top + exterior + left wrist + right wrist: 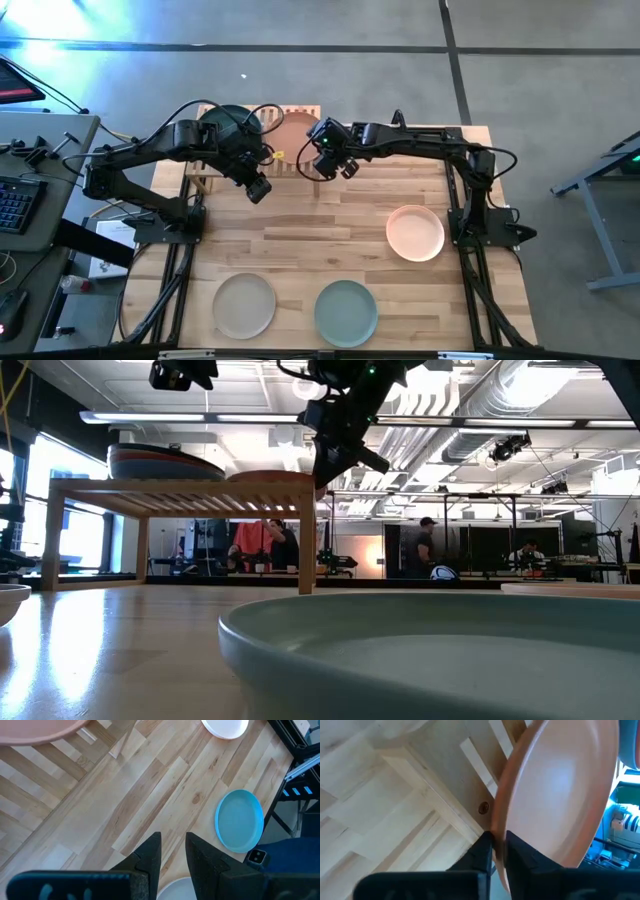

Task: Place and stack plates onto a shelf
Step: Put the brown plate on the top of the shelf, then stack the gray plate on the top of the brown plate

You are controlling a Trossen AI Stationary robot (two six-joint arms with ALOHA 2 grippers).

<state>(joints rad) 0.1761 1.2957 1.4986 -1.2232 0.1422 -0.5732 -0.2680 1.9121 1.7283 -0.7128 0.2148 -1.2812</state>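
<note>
As judged from how the plates lie, the task is roughly half done or a little past it. Nearest the camera, along the near edge of the light wooden desk [330, 225], two plates are left untouched: a round matte beige plate [244, 305] on the left and a round matte sage green plate [346, 312] to its right. Farther back, on the right side, a round peach-pink plate [415, 232] is also waiting on the desk.

Beyond these, the left hand [257, 189] is held over the desk just in front of the shelf; its fingers [150, 855] are seen narrowly parted and nothing is carried between them. The right hand [330, 158] is placed at the right end of the low rack of light wooden slats [205, 170], and its fingers [482, 851] are closed on the rim of a round peach-pink plate [560, 785] resting on the slats.

Farthest back, on the left half of the rack, a stack topped by a dark teal plate [232, 125] is already laid; the number of plates in it cannot be told exactly. Three plates are thus left to be carried over, and the release of the gripped one is not yet made.
</note>
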